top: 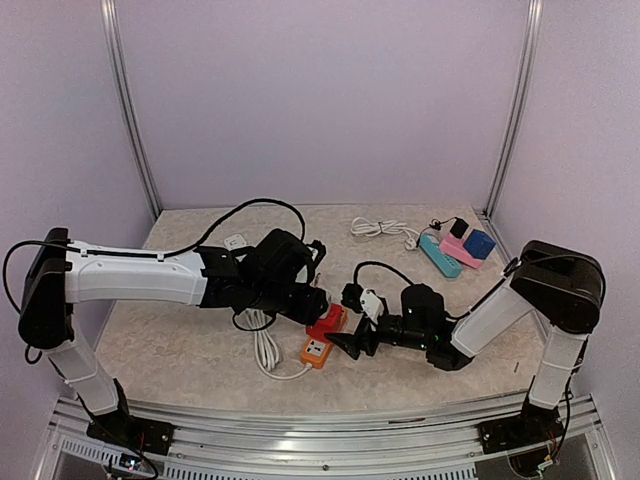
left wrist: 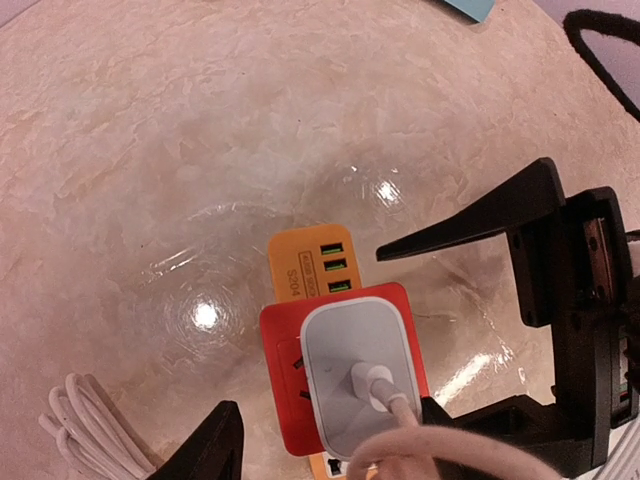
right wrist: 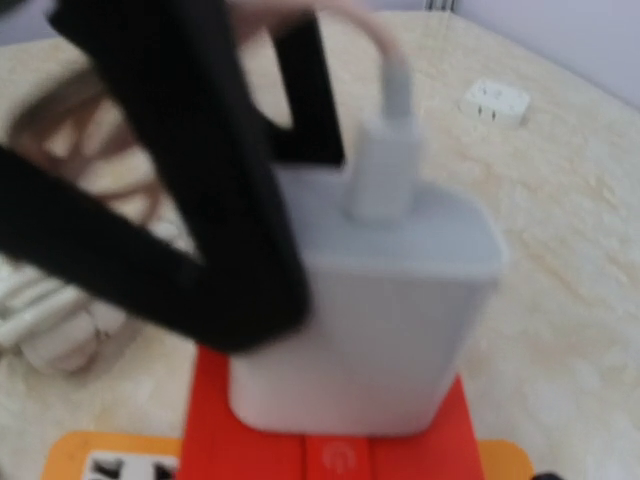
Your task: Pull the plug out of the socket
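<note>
Left wrist view has you still at the grasp step: right claw [top: 347, 345] and left claw [top: 322, 314] both hang spread around the white charger plug [left wrist: 355, 375], seated in the red socket [left wrist: 284, 382]. Next, pinch the plug and pull straight off.

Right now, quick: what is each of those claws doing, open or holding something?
Left gripper: looks open, above the white plug, gripping nothing.
Right gripper: open wide beside the white plug, not closed on it.

Just right of a blurred black finger [right wrist: 200, 250], partly behind it, the grey plug [right wrist: 380, 320] sits upright in the red socket [right wrist: 250, 450], white cable [right wrist: 395, 85] on top.
</note>
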Motion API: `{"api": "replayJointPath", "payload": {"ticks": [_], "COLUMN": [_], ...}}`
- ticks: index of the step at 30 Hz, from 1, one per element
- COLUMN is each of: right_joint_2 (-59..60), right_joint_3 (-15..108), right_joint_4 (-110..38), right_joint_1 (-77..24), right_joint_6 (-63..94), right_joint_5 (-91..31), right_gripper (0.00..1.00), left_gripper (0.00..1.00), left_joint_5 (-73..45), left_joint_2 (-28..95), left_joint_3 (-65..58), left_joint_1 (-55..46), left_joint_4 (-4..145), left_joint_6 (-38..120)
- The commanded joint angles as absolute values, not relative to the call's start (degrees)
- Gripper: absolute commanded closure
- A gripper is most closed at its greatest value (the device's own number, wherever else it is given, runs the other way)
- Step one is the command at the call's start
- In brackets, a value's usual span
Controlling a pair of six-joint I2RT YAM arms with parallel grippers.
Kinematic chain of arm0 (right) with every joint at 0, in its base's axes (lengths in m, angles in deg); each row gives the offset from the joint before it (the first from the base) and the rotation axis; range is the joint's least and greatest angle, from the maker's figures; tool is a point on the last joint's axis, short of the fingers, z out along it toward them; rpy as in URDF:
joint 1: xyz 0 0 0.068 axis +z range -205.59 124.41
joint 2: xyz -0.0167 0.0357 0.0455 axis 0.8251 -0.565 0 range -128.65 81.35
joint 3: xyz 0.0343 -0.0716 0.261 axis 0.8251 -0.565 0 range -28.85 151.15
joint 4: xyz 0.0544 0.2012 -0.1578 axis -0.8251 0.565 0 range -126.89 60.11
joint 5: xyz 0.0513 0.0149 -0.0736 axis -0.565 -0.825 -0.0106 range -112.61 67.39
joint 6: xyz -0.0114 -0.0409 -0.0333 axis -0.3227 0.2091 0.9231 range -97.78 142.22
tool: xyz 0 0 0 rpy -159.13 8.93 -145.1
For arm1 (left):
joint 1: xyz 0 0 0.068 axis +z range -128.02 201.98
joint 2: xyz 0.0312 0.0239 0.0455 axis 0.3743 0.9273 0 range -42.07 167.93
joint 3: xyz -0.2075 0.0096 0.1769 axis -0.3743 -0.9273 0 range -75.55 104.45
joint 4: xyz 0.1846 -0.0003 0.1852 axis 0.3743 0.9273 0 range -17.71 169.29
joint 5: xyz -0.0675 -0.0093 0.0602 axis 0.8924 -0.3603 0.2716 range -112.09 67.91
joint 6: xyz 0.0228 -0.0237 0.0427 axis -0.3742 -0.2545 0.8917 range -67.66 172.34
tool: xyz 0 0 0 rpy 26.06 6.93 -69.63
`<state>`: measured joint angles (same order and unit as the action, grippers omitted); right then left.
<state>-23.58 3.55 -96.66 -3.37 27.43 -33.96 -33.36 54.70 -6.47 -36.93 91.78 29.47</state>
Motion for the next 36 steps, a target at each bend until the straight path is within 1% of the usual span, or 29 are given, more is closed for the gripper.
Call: {"api": "replayJointPath", "payload": {"ticks": [1,7,12,15,17,21,24,31,33,36], "right_joint_2": [-25.8,-27.3,-28.5,-29.3,-29.9,-30.6,-31.1,-32.2,-32.5,-33.2], "right_joint_3": [4.4,5.6,7.7,8.8,8.9,8.8,8.9,9.3,9.6,10.0], "right_joint_4": [-98.6,-98.2,-96.8,-96.0,-95.9,-95.6,-95.6,-94.5,-93.9,-93.6], "right_joint_1": [-4.9,-5.2,-5.3,-5.3,-5.4,-5.8,-6.2,-6.4,-6.4,-6.4], "right_joint_6": [26.6,26.9,27.1,27.3,27.3,27.1,27.0,27.1,27.1,26.9], "right_joint_5": [-35.9,-37.1,-38.1,-38.8,-39.1,-39.9,-40.2,-40.8,-41.1,-41.4], "right_gripper": [0.11,0.12,0.15,0.18,0.21,0.32,0.44,0.68,0.73,0.77], "left_gripper": [0.45,0.50,0.56,0.60,0.66,0.80,0.87,0.93,0.95,0.98], "left_joint_5": [-32.6,-31.4,-30.9,-30.9,-30.9,-30.7,-30.3,-29.8,-29.9,-30.2], "left_joint_2": [55.5,56.0,56.1,55.9,55.5,54.2,53.1,50.7,50.4,50.0], "left_joint_3": [-6.2,-6.4,-6.3,-6.4,-6.6,-7.0,-7.3,-7.5,-7.5,-7.3], "left_joint_1": [-36.6,-36.6,-36.5,-36.5,-36.5,-36.5,-36.5,-36.5,-36.5,-36.6], "left_joint_4": [91.6,89.8,89.5,89.4,89.3,88.4,87.5,86.5,86.4,86.2], "left_joint_6": [29.7,30.1,30.3,30.3,30.3,30.5,30.8,31.0,31.2,31.6]}}
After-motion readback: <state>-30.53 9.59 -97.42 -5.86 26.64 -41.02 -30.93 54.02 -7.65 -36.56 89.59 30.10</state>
